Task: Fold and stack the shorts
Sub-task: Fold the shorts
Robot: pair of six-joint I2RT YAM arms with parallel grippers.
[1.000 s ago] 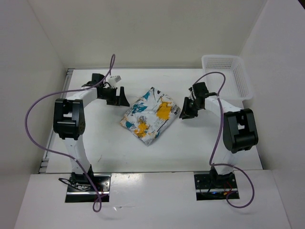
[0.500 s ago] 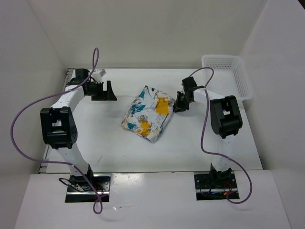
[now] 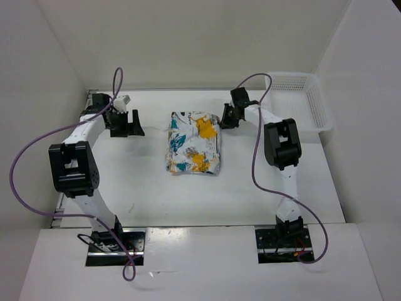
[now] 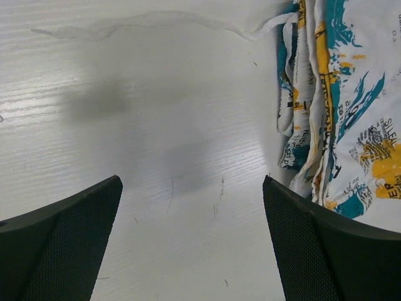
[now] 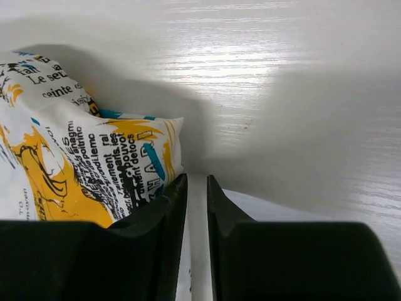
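One pair of shorts (image 3: 194,143) lies outside the basket (image 3: 316,103), right tool (image 5: 197,183) pinching it, left tool (image 4: 192,183) spread.

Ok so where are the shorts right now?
In the top view the shorts lie folded mid-table, between the left gripper and the right gripper, which is at their far right corner. The basket sits further right.

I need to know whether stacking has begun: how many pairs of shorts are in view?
1: folded shorts lying mid-table. The basket at the far right corner shows none, though its walls may hide something.
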